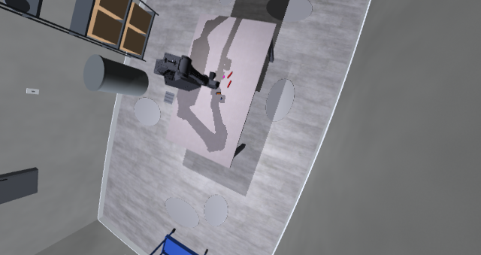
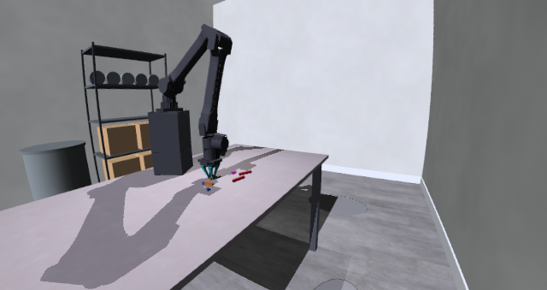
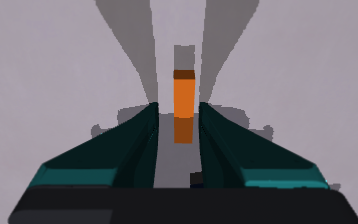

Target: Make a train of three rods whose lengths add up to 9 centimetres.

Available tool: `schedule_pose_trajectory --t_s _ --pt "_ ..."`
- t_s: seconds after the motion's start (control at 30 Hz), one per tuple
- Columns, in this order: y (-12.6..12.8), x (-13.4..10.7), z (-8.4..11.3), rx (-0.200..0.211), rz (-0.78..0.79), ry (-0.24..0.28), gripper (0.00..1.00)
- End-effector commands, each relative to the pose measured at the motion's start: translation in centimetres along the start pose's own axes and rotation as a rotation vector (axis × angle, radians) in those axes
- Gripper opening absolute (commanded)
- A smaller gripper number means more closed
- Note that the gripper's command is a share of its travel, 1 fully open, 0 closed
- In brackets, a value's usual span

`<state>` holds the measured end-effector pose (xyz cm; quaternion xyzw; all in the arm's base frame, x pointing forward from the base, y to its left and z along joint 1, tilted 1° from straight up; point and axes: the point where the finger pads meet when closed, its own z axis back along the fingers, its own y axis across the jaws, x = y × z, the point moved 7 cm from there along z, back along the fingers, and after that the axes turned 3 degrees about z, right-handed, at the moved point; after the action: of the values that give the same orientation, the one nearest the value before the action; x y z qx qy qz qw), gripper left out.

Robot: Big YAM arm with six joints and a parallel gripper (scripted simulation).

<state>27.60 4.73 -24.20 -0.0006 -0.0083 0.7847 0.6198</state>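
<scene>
My gripper [image 2: 209,177] [image 3: 178,111] is partly open, low over the table, with teal fingers. In the wrist view an orange rod [image 3: 184,97] lies between the fingertips' lines, with a gap on both sides. In the exterior view an orange rod [image 2: 208,184] lies just in front of the fingers, with a blue piece [image 2: 202,183] at its left end; a small orange patch shows at the fingertips. A separate blue rod [image 2: 208,189] [image 1: 221,98] lies nearer the camera. I cannot tell which orange the wrist view shows. A magenta rod [image 2: 233,172] [image 1: 223,77] lies farther off.
Two red rods [image 2: 244,172] [image 2: 238,179] lie apart, to the right of the gripper in the exterior view. A dark piece [image 3: 196,178] shows partly behind the right finger. The table [image 2: 141,204] [image 1: 248,40] carries broad arm shadows.
</scene>
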Motion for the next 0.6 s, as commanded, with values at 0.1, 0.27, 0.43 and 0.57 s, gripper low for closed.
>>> schedule_pose_trajectory --t_s 0.1,0.27,0.43,0.57 --pt "-0.43 -0.23 -0.21 -0.015 0.001 0.000 0.23" --pt "-0.43 -0.23 -0.21 -0.015 0.001 0.000 0.04" --pt "-0.43 -0.23 -0.21 -0.015 0.001 0.000 0.04" --pt "-0.43 -0.23 -0.21 -0.015 0.001 0.000 0.04"
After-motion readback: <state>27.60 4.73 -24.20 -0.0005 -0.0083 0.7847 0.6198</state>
